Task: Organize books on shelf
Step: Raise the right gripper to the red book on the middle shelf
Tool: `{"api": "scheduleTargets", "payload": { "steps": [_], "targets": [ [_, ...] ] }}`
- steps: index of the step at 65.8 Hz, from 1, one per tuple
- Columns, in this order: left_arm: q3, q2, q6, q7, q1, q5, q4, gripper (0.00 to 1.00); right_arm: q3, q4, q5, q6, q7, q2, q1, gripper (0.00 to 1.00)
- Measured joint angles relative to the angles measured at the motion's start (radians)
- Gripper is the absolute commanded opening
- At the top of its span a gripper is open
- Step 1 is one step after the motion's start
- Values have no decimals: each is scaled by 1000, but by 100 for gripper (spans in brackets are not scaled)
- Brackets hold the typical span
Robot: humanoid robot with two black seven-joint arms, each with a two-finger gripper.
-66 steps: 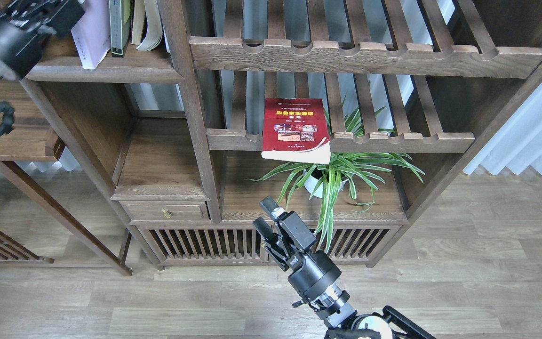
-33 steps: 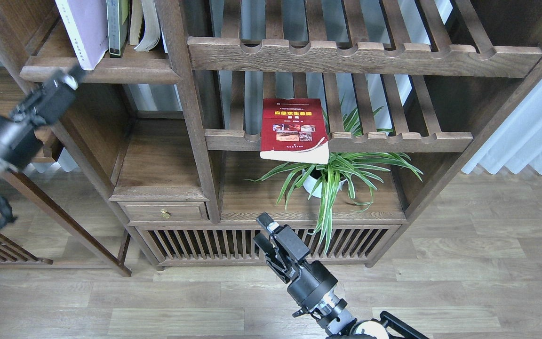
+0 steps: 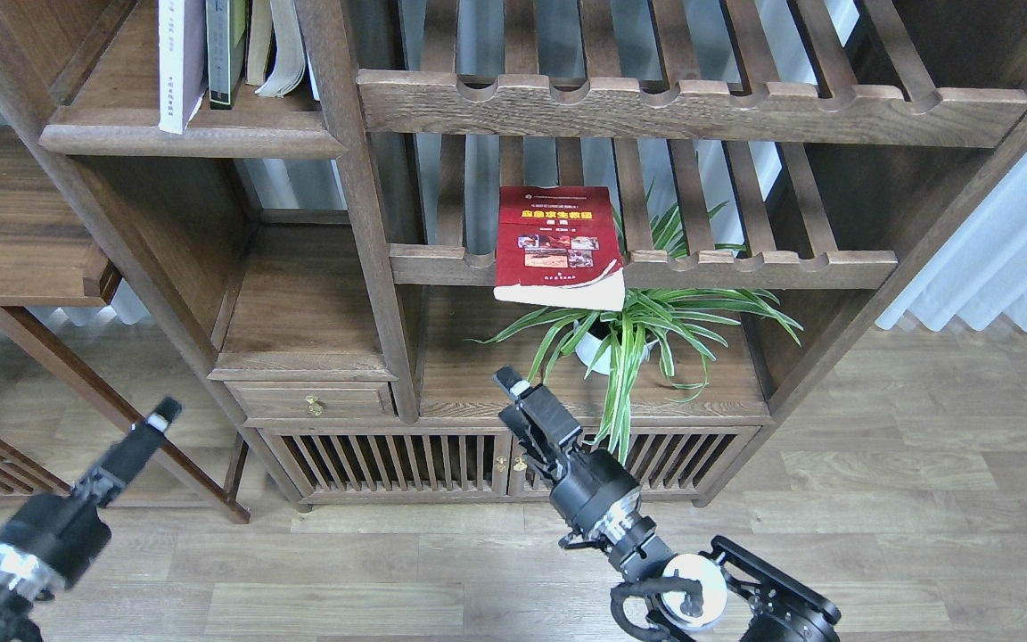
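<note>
A pale lavender-white book (image 3: 181, 62) and a black-grey book with a yellow-green panel (image 3: 226, 49) stand upright on the solid dark-brown shelf (image 3: 193, 140) at the top left. A red book with small photos (image 3: 558, 242) lies flat on the lower slatted rack (image 3: 745, 266), its front edge hanging over the rail. My left gripper (image 3: 155, 426) is low at the left, above the floor, far below the shelf. My right gripper (image 3: 513, 392) is below the red book, in front of the cabinet. Both are seen edge-on, with nothing visibly in them.
Other pale books (image 3: 277, 49) lean to the right of the black-grey one. A potted spider plant (image 3: 629, 334) stands under the red book. An upper slatted rack (image 3: 692, 107), a small drawer (image 3: 313, 403), a side table (image 3: 23, 232) at the left and curtains (image 3: 1004, 267) at the right are also in view.
My left arm has dropped from beside the top shelf down to below it. The lavender-white book now stands straighter. My right gripper has turned and shifted slightly. The red book has not moved.
</note>
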Motion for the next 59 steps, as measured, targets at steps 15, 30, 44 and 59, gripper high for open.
{"api": "scheduleTargets", "payload": {
  "steps": [15,30,44,59],
  "targets": [
    [0,-17,0,6,2,-1,11,89,3,-53,60,-19,5,0,98,99],
    [0,-18,0,7,2,-1,35,89,-8,-77,93,-73,4,0,176,99],
    [0,-18,0,8,2,-1,37,89,-9,-168,129,-130,0,0,242,99],
    [2,-19,0,13,2,2,38,90,0,-181,159,-132,-3,0,256,93]
  ]
}}
